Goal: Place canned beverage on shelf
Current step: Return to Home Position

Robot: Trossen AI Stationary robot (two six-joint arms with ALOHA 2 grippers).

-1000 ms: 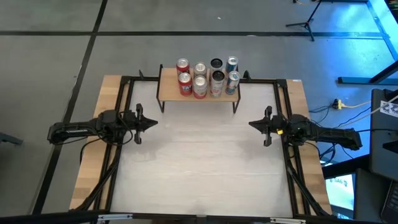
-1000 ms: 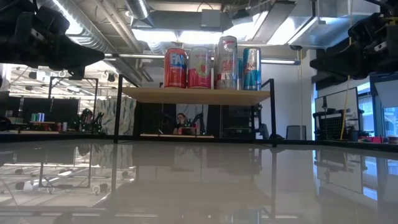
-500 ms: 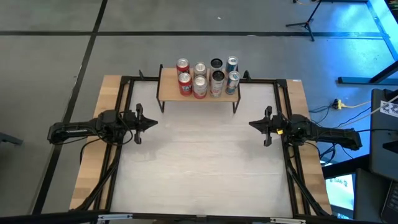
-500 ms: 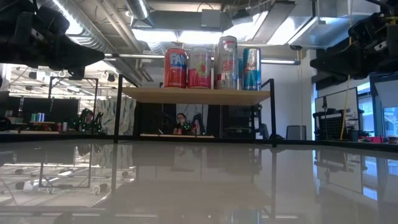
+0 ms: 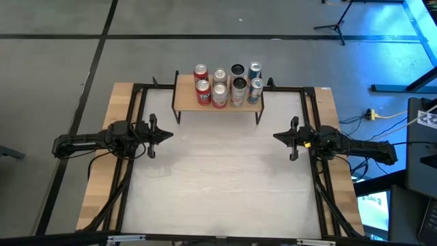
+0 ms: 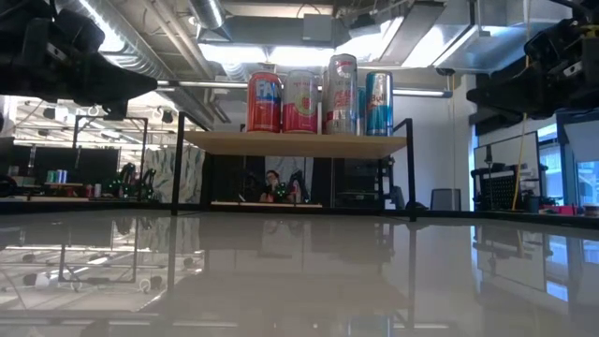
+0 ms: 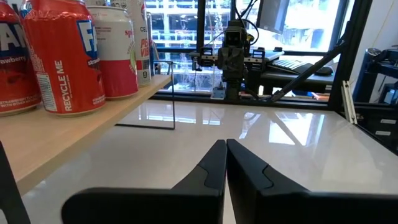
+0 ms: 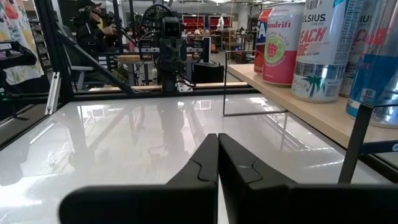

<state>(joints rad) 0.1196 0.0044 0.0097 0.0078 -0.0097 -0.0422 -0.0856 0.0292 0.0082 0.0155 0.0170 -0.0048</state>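
White tabletop (image 5: 218, 181), shelf (image 5: 184, 100) holding eight cans (image 5: 219, 94), left jaws closed empty, right jaws likewise

— Where does the low light-wood shelf on thin black legs (image 5: 183, 100) stand?
— Centred at the far edge of the white tabletop (image 5: 218, 179).
— And the cans?
— Eight, all upright on the board, in four front-to-back pairs: red soda cans (image 5: 203, 92) at the left end, then pink-and-white cans (image 5: 219, 96), tall silver-and-black cans (image 5: 238, 91), and blue cans (image 5: 256, 89).

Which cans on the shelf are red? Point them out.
The two red cans at the left-arm end of the shelf; the others are pink-white, silver and blue.
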